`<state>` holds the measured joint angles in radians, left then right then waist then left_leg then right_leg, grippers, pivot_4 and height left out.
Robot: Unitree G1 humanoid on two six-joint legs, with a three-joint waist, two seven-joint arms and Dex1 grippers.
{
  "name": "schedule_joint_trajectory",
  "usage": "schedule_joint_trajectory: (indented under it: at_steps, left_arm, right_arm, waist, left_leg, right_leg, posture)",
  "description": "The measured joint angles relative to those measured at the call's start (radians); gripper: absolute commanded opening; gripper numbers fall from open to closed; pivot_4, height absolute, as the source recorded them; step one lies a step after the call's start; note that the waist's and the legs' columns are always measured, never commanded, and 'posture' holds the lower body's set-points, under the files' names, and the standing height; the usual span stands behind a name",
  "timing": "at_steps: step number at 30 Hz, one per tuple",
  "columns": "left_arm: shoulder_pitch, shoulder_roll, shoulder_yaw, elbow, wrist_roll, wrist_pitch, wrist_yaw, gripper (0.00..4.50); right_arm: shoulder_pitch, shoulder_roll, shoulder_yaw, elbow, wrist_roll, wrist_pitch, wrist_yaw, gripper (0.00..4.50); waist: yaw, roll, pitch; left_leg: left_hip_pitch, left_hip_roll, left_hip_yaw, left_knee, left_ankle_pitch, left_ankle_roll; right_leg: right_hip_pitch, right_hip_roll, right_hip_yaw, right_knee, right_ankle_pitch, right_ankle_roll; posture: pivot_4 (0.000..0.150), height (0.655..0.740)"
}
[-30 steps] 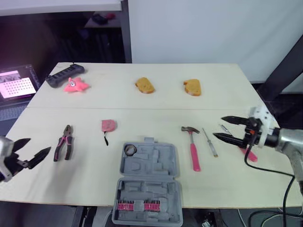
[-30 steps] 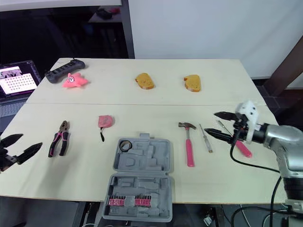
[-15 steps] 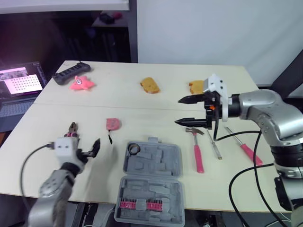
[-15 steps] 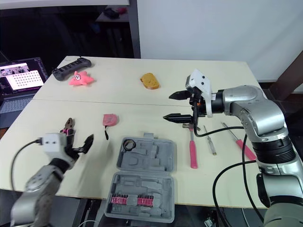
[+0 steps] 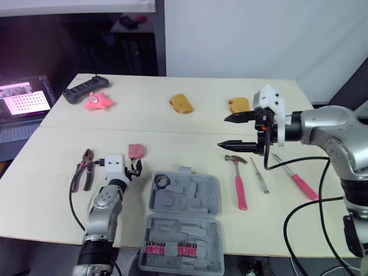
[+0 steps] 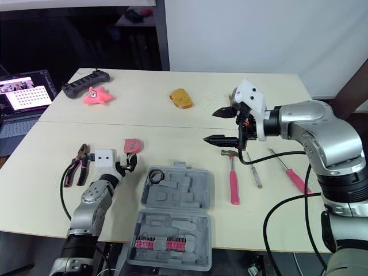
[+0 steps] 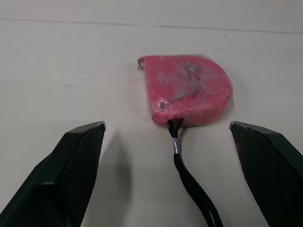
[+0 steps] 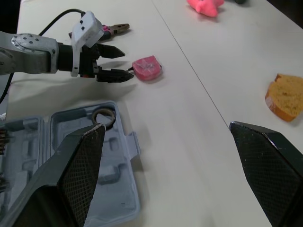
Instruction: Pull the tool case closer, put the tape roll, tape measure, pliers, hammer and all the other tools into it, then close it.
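table [image 5: 52, 195]: pale wood, carried everything below
tool case [image 5: 190, 198]: grey, lay open at the table's near edge, lid half with a pink bit row [image 5: 168, 249] nearest the robot
right gripper [image 5: 222, 132]: fingers spread wide, nothing in them; hung over the table past the case's far right corner, above the hammer head
left gripper [image 5: 135, 168]: fingers apart, empty; just left of the case's far left corner, pointed at the tape measure, tips short of it, strap running between them
power strip [image 5: 85, 90]: black, far-left corner, well apart from the case
hammer [image 5: 238, 187]: pink handle, flat, just right of the case
pliers [image 5: 84, 168]: pink and black handles, left of the case, just left of the left gripper
pink screwdriver [image 5: 296, 179]: right of the case, farthest out
thin screwdriver [image 5: 260, 175]: between the hammer and the pink screwdriver
bread slices [image 5: 180, 104] [image 5: 240, 105]: two, far side, well behind the case
star toy [image 5: 98, 102]: pink, beside the power strip
tape measure [image 7: 189, 90]: pink, on the table just past the case's far left corner, not held
tape roll [image 5: 160, 181]: dark ring, already in the case's far left pocket
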<state>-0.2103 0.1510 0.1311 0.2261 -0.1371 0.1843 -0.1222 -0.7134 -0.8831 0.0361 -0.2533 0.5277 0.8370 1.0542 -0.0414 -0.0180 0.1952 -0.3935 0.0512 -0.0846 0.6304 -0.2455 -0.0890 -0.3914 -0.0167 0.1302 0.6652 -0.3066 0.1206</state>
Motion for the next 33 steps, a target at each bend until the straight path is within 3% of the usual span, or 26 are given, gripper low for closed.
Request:
schedule_joint_trajectory:
  at_steps: [2,8,14,19,26,33]
  left_arm:
    - [-0.029,-0.003,0.004,0.047,-0.001,-0.024,-0.003,3.17]
    - [-0.032,-0.015,0.001,0.067,-0.001,-0.05,-0.013,0.03]
    - [0.007,-0.002,-0.012,0.044,0.017,-0.072,-0.034,0.03]
    - [0.133,0.043,-0.034,-0.088,0.016,-0.054,-0.097,0.03]
    - [0.472,0.153,-0.018,-0.411,-0.052,0.051,-0.216,0.03]
    - [0.763,0.195,0.029,-0.611,-0.099,0.088,-0.276,0.03]
  right_arm:
    - [0.0,0.0,-0.006,-0.001,0.006,0.002,-0.009,4.5]
    - [0.006,-0.002,-0.006,-0.018,0.006,-0.001,-0.017,4.5]
    - [0.012,-0.001,-0.003,-0.018,0.004,-0.005,-0.019,4.5]
    - [0.034,0.006,0.012,-0.018,-0.001,-0.015,-0.02,4.5]
    - [0.054,0.052,0.05,-0.017,-0.007,-0.04,-0.017,4.5]
    - [0.057,0.08,0.079,0.004,-0.002,-0.045,0.021,4.5]
  waist:
    - [0.0,0.0,0.0]
    - [0.006,0.0,0.0]
    - [0.003,0.001,0.0]
    - [-0.006,0.001,-0.001]
    - [-0.006,0.001,0.0]
    - [-0.014,0.001,0.0]
  left_leg:
    - [0.0,0.0,0.0,0.0,0.0,0.0]
    - [0.0,0.0,0.0,0.0,0.0,0.0]
    - [0.0,0.0,0.0,0.0,0.0,0.0]
    - [0.001,0.0,0.0,-0.002,0.0,0.0]
    - [0.001,0.001,0.001,-0.002,0.0,0.0]
    - [0.001,0.001,0.003,-0.002,0.0,0.0]
  right_leg:
    - [0.0,0.0,0.0,0.0,0.0,0.0]
    - [0.001,0.0,0.0,0.0,0.0,0.0]
    - [0.0,0.0,0.0,0.0,0.0,0.0]
    - [0.0,0.0,0.0,0.0,0.0,0.0]
    - [-0.001,0.0,0.001,-0.001,-0.001,-0.001]
    - [-0.002,-0.001,0.003,-0.003,-0.003,-0.004]
  posture:
    - [0.15,0.7377]
    - [0.15,0.7377]
    - [0.15,0.7377]
    - [0.15,0.7377]
    - [0.15,0.7377]
    - [0.15,0.7377]
